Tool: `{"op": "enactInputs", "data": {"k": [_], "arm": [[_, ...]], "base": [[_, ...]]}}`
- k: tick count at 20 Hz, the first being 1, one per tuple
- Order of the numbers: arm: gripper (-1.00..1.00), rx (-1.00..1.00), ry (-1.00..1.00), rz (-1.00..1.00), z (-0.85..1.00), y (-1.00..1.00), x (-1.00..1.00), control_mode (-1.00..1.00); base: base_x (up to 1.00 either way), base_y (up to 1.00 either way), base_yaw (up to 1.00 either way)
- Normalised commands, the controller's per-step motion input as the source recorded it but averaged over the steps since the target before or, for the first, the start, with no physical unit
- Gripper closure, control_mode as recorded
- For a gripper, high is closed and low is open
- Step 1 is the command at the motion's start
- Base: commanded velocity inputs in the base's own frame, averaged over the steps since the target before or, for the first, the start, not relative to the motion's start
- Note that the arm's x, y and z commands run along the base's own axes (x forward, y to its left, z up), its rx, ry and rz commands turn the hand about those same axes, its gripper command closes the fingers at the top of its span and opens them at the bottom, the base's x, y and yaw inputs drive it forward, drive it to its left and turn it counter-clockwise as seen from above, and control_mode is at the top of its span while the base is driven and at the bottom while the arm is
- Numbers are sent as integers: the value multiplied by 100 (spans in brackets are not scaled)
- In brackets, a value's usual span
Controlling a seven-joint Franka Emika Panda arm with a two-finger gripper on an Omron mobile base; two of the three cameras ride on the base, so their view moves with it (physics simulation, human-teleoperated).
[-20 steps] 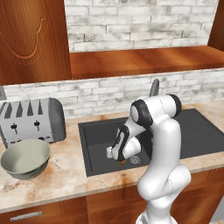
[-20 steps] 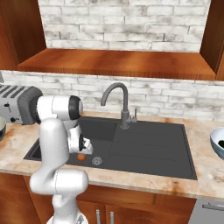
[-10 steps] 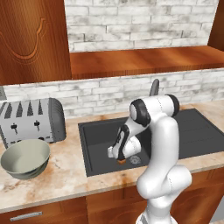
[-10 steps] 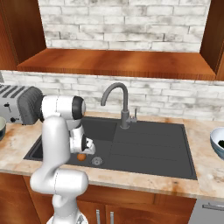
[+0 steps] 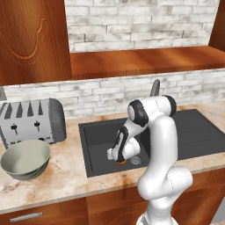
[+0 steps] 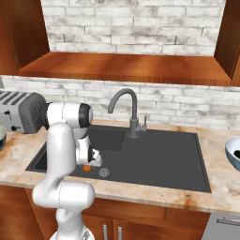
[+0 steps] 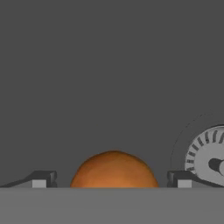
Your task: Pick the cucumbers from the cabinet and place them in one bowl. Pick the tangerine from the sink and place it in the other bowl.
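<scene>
Straddling tangerine (image 7: 113, 169), claw (image 7: 111, 179) wide; drain (image 7: 209, 156) beside

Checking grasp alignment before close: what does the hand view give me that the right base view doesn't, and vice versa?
Hand view: open gripper straddling the tangerine, a gap at each fingertip; drain's slots up close.
Right base view: tap, toaster, cabinet shelf, pale blue bowl on the counter at far right.
Both: tangerine on the sink floor beside the drain.

Even, bright rendered light, no glare. Soft shadow under cabinet (image 5: 136, 61) shelf bay. Sink (image 6: 154, 154) basin dark, flat-toned. Hand view dim beside sink drain (image 7: 209, 162); slightly soft.
</scene>
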Motion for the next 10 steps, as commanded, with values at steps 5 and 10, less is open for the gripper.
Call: {"op": "enactInputs", "data": {"k": [5,10], "arm": [[-100,0,0,0,0,0,0,-100],[100,0,0,0,0,0,0,-100]], "base": [[0,0,0],[0,0,0]]}}
